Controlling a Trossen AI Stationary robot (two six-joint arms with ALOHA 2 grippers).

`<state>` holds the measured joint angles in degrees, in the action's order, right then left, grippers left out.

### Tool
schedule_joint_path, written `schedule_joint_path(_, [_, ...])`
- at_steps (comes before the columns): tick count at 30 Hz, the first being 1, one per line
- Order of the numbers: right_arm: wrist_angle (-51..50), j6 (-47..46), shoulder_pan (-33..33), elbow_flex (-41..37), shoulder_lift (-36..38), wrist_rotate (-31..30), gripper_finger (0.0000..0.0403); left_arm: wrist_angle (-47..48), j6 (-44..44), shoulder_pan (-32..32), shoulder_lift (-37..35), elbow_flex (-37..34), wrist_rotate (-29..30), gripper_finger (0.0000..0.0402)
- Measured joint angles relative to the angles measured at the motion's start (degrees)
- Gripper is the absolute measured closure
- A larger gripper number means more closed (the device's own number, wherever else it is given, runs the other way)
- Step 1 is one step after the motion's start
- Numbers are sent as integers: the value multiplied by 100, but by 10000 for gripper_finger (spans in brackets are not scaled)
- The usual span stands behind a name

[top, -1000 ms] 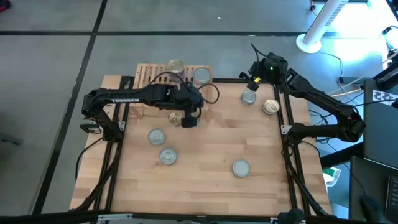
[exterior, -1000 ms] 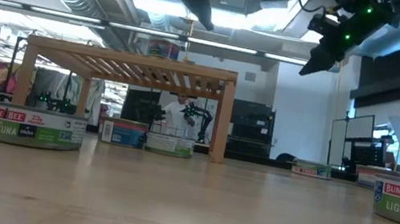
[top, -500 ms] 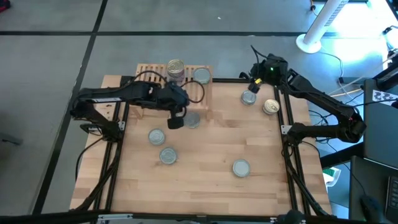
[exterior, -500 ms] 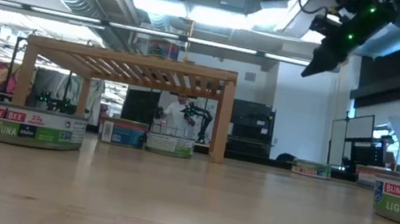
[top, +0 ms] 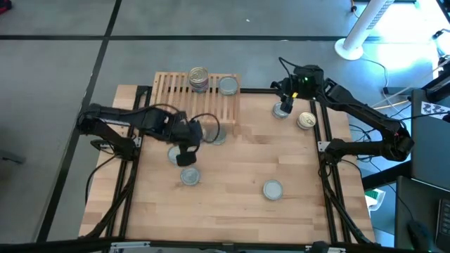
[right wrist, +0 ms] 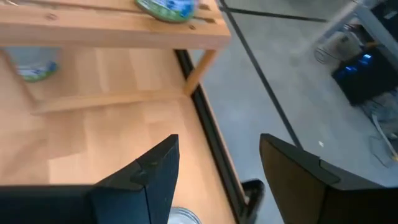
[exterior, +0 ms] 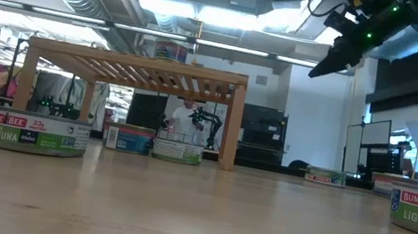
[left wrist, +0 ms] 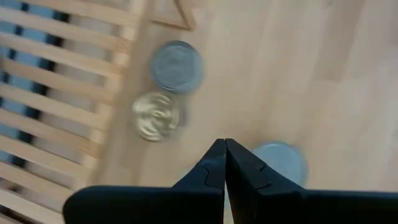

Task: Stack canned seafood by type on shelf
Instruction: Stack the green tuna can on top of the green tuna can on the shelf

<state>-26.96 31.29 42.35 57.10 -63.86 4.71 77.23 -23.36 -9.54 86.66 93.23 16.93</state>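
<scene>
R gripper (top: 284,107): fingers apart, empty, directly above silver tin (top: 281,111), far right. L gripper (top: 187,159): fingers together, empty, over tin (top: 176,154) near shelf (top: 176,88).

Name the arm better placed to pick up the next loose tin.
Right: its open tool hangs right over a silver-lidded round tin. The left tool is shut, between two tins.

Pale matt wood shelf (top: 197,98) and tabletop (top: 232,204); shiny metal tins (top: 272,188) with glossy printed labels
</scene>
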Motion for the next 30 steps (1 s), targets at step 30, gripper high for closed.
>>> schedule_joint_path(30, [-763, -695, 12, -235, -618, -632, 180, -1072, 149, -915, 657, -4, 50, 400])
